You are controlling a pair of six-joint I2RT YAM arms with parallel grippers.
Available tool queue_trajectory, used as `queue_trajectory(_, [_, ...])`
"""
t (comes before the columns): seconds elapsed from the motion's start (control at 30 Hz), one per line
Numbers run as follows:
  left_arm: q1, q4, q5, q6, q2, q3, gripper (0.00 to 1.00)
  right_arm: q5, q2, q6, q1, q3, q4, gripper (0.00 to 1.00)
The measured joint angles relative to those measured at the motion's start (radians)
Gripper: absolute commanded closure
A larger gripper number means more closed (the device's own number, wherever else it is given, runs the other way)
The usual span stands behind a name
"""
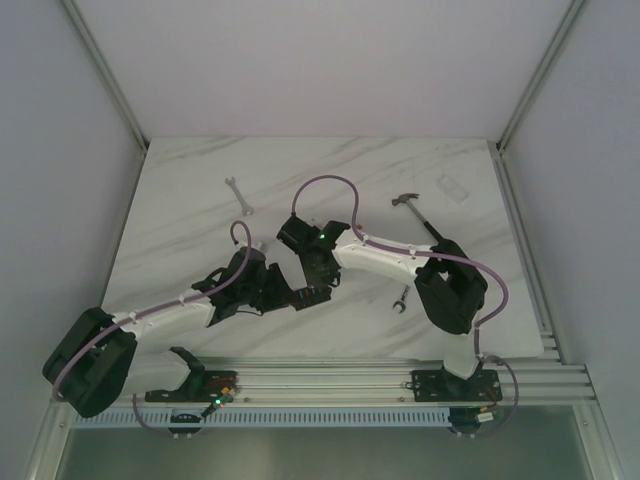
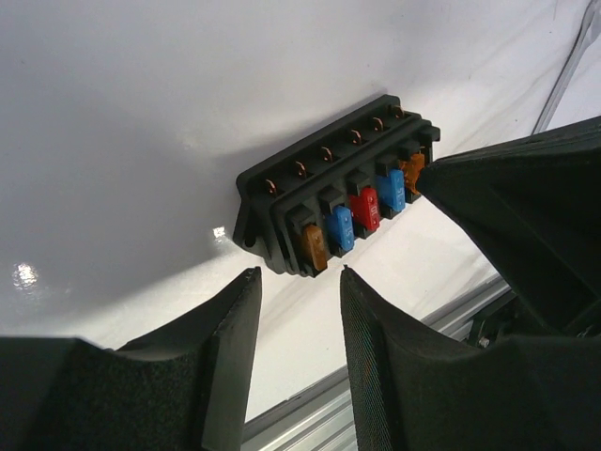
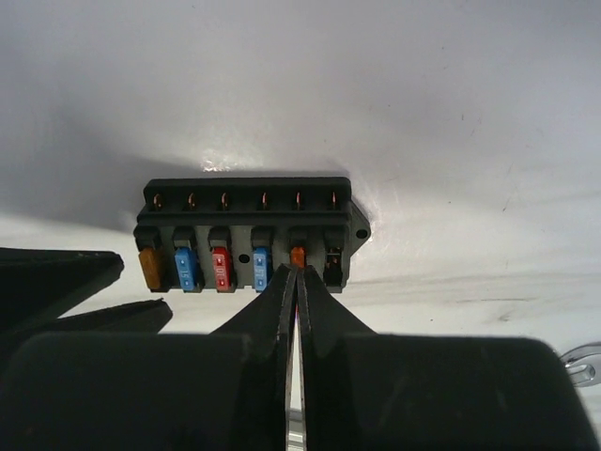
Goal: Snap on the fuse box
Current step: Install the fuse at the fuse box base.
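Seen from above, the fuse box (image 1: 312,297) lies on the marble table (image 1: 200,170) near its front middle, where both arms meet, with a hammer (image 1: 418,212) and a wrench (image 1: 238,195) well apart behind it. In the left wrist view, the left claw (image 2: 299,301) stands partly open and holds nothing, just short of the box. In the right wrist view, the right claw (image 3: 298,274) is pinched together, its tips against a small orange fuse (image 3: 298,255) in the box's row.

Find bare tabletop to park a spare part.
Free: far strip behind the far wrench and hammer; left side, between that wrench and the table edge. Crowded: centre, where left hand and right hand meet at the fuse box.
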Motion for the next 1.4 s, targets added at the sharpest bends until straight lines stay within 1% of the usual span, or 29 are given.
queue_trajectory(0.13, [0.000,0.000,0.000,0.000,-0.012,0.000,0.50,0.000,-0.002,0.000,0.000,0.013,0.003,0.85])
queue_trajectory(0.43, [0.000,0.000,0.000,0.001,-0.010,0.000,0.50,-0.001,-0.014,0.011,0.002,0.013,-0.001,0.86])
queue_trajectory(0.73, [0.000,0.000,0.000,0.001,0.006,0.000,0.50,0.000,-0.012,0.028,0.002,-0.013,-0.011,0.90])
queue_trajectory(0.77, [0.000,0.000,0.000,0.001,0.009,0.001,0.51,-0.001,-0.011,0.028,0.002,-0.013,-0.011,0.91])
queue_trajectory(0.83, [0.000,0.000,0.000,0.002,0.013,0.001,0.50,0.000,-0.010,0.031,0.003,-0.013,-0.010,0.98])
queue_trajectory(0.87, [0.000,0.000,0.000,0.001,0.014,0.001,0.51,-0.001,-0.009,0.031,0.003,-0.013,-0.010,1.00])
queue_trajectory(1.4, [0.000,0.006,0.000,0.002,0.029,0.002,0.51,0.015,0.024,0.019,0.016,-0.008,-0.016,1.00])
